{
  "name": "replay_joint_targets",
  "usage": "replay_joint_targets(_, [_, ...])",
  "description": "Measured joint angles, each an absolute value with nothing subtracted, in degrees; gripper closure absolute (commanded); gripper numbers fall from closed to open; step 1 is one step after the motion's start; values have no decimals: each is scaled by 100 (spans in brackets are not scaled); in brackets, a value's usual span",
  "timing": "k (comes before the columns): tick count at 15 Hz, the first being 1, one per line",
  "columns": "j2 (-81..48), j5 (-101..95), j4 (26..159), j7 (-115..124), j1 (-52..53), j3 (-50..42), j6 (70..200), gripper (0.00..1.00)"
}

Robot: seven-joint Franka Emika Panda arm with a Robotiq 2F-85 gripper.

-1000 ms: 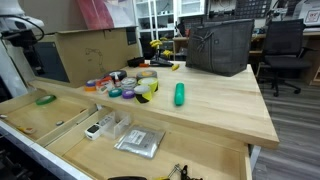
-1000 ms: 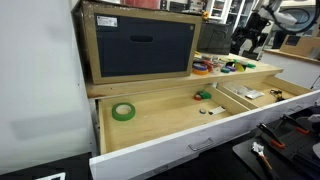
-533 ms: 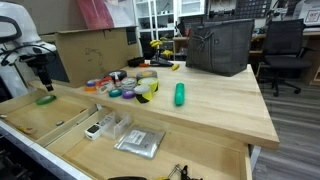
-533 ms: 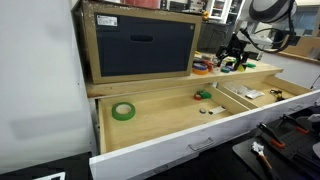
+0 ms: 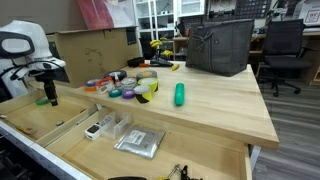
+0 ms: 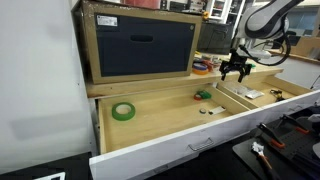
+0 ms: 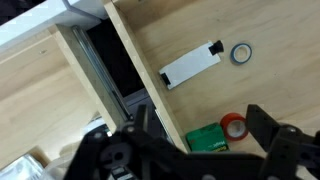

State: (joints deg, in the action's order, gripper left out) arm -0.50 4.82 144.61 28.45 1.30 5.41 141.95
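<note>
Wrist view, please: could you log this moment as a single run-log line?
end effector: open, empty | over: wooden drawer | nearest: green item, red tape roll | also: white flat piece

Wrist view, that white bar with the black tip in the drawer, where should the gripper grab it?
Grip the white bar across its narrow width at mid-length, coming straight down: it lies flat on the drawer floor with both long sides free.
</note>
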Motion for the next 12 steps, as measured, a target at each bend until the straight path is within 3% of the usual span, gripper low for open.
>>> replay_joint_targets(12, [-162,137,14959,2721,400,544,14546,0])
